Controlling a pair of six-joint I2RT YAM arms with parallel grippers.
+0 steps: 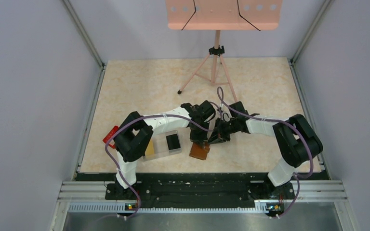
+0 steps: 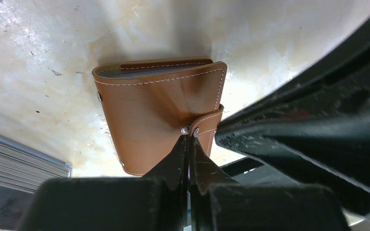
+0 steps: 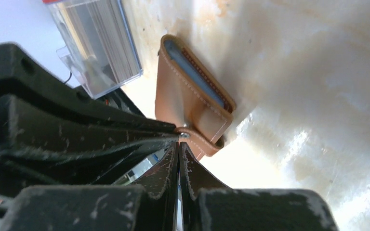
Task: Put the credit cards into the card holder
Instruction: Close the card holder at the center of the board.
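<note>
Folded brown wallet (image 2: pixel 149 115) on the bench (image 1: pixel 265 91) near its front edge, just right of clear tray (image 1: pixel 162 148) with black card (image 1: pixel 173 141) and yellow card (image 1: pixel 150 148), left end effector (image 2: pixel 189 139) and right end effector (image 3: pixel 179 142) both pressed together, tips meeting at snap tab (image 2: pixel 207 127), wide bare surface behind.

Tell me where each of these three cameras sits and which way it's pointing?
Top camera: fixed above and behind the arms, looking down on the table; the left arm and right arm meet over the brown wallet.
Left wrist camera: on the left arm, looking along its shut left gripper at the wallet's tab.
Right wrist camera: on the right arm, looking along its shut right gripper at that tab.
Shared: both wrist views see the wallet's tab, from different sides.
</note>
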